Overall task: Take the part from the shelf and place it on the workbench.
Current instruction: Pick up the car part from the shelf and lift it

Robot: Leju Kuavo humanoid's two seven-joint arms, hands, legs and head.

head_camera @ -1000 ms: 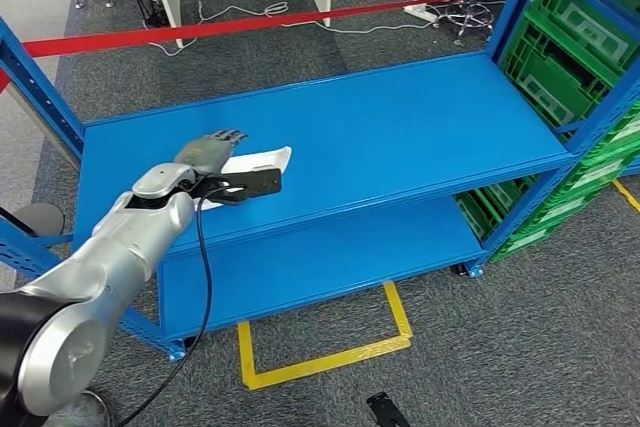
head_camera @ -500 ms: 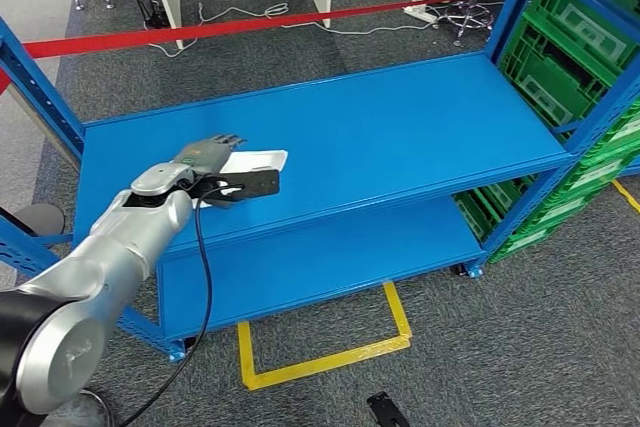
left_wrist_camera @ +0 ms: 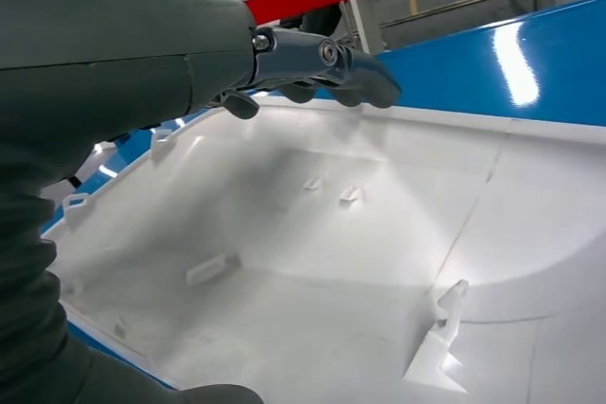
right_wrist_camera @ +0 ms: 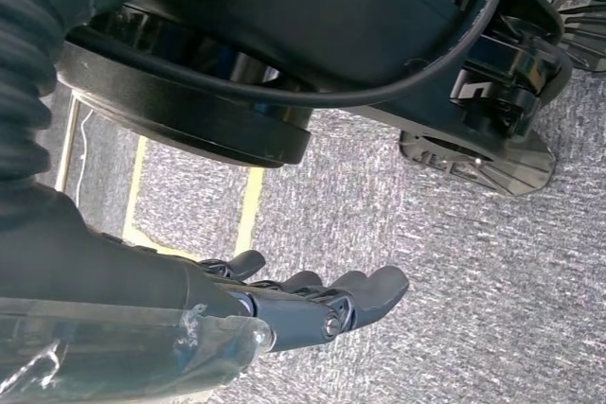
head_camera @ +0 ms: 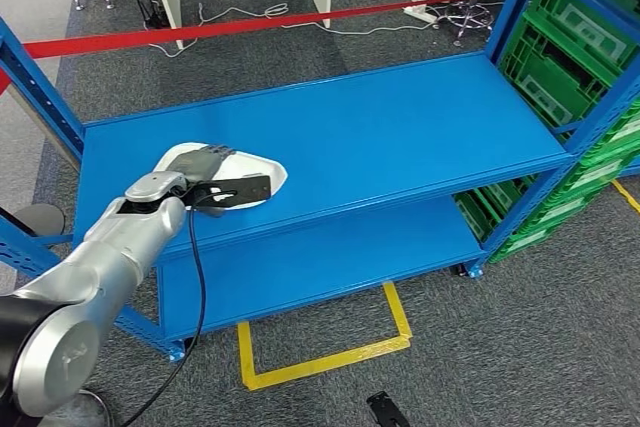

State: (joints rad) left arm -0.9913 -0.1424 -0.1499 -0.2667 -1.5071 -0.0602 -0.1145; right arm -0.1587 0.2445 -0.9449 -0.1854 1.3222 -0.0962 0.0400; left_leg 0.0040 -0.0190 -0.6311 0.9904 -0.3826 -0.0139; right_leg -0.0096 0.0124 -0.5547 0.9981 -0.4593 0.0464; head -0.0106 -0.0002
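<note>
Part: flat white moulded plastic panel (head_camera: 253, 169) with small clips on its face, lying on the top blue steel shelf (head_camera: 392, 132) near its left end
Left hand: grey hand (head_camera: 202, 160) stretched over the panel; fingers (left_wrist_camera: 343, 63) extended, barely curled; whether they grip the panel, cannot tell
Right hand: dark hand (right_wrist_camera: 314, 300) hanging over the carpet; fingers apart, holding nothing
Risk: thin, smooth panel may slide across the glossy shelf or tilt if lifted by one edge
Surroundings: grey carpet; yellow floor marking (head_camera: 324, 347); red barrier tape (head_camera: 226, 25); green crates (head_camera: 573, 37) at right
</note>
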